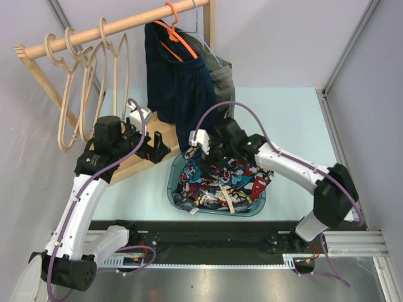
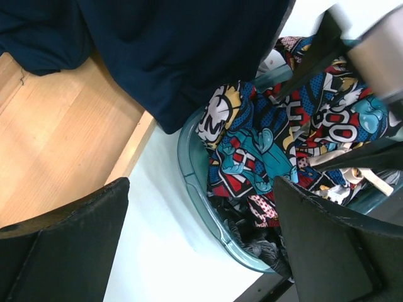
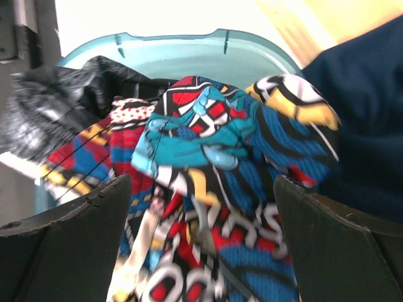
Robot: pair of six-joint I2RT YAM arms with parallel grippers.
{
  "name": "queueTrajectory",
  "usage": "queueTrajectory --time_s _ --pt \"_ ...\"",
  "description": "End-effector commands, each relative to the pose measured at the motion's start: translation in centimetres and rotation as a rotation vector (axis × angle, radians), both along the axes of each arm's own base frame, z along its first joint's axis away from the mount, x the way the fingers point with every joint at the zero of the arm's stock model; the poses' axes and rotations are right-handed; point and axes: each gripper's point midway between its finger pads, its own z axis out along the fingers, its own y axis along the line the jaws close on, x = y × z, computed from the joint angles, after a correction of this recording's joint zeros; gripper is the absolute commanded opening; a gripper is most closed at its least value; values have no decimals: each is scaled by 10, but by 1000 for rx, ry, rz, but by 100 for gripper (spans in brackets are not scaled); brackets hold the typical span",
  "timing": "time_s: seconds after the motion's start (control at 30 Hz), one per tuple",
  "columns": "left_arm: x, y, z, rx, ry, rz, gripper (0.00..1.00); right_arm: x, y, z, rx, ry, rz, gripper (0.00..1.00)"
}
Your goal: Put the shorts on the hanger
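Note:
The comic-print shorts [image 1: 223, 179] lie bunched in a clear teal basket [image 1: 173, 189] at the table's front middle. They also show in the left wrist view [image 2: 271, 145] and the right wrist view [image 3: 214, 157]. My right gripper [image 1: 211, 156] hangs open just above the shorts' far left part, with nothing between its fingers [image 3: 63, 242]. My left gripper [image 1: 156, 148] is open and empty over the rack's wooden base, left of the basket. Several beige wooden hangers [image 1: 102, 31] hang empty on the rod at far left.
A navy garment [image 1: 176, 82] on an orange hanger [image 1: 176, 30] and a grey cloth [image 1: 221, 78] on a thin pale-blue hanger hang just behind the basket. A dark grey cloth [image 3: 56, 107] lies under the shorts. The rack's wooden base [image 2: 56, 145] lies beside the basket rim [image 2: 195, 182].

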Motion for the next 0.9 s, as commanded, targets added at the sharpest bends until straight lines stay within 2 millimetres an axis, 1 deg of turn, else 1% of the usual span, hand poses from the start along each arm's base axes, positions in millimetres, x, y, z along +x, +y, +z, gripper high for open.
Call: queueTrajectory --time_s 0.0,0.03,0.07,0.1,0.17,0.2,0.23,0.27,0.3,0.33,0.37,0.4,0.43,0.5,0.53,0.6,0.63,0.67,0.73,0.77,0.8,0.87 --pt "-4 -4 11 -41 -38 -16 100 24 25 -19 -4 -90 -28 100" --pt "-4 -3 10 -38 -39 -12 100 27 27 -25 -15 -95 -31 99" --pt "-4 -3 9 -35 -38 -12 100 28 32 -30 -21 -112 -19 100" --pt "-5 -3 8 -35 -37 -17 100 31 33 -42 -51 -117 -25 100" --pt "-7 -3 6 -33 -37 -22 100 35 35 -52 -74 -137 -28 96" --pt "-8 -4 6 -33 -35 -28 100 39 34 -56 -89 -148 -44 86" --pt "-9 -5 6 -30 -38 -43 100 42 33 -55 -94 -158 -55 76" --pt "-11 -6 6 -32 -40 -53 100 44 31 -50 -94 -168 -65 61" --pt "-11 -7 8 -36 -47 -62 100 44 30 -42 -84 -170 -79 30" --pt "-12 -8 10 -37 -58 -69 100 43 29 -21 -51 -186 -82 15" --pt "-11 -9 12 -40 -63 -71 100 41 27 -5 -32 -198 -85 2" --pt "-12 -11 13 -49 -67 -84 100 40 24 8 -15 -213 -98 0" --pt "-11 -12 15 -59 -70 -86 100 39 17 39 43 -240 -123 0" --pt "-10 -17 17 -80 -59 -107 100 37 8 75 120 -255 -143 0" --pt "-8 -19 22 -95 -64 -109 100 39 -9 109 195 -278 -195 0" --pt "-5 -25 25 -119 -61 -128 100 38 -24 148 291 -308 -220 0" --pt "-4 -26 28 -136 -61 -126 100 38 -32 165 326 -330 -238 0" --pt "1 -28 35 -149 -92 -125 100 36 -48 196 396 -372 -278 0" --pt "1 -33 41 -178 -113 -150 100 35 -62 226 466 -415 -311 0" --pt "3 -36 44 -189 -139 -169 100 33 -75 250 521 -456 -335 0" --pt "3 -39 44 -197 -144 -186 100 31 -80 263 547 -479 -344 0" --pt "1 -45 42 -225 -132 -216 100 28 -92 297 610 -547 -365 0"
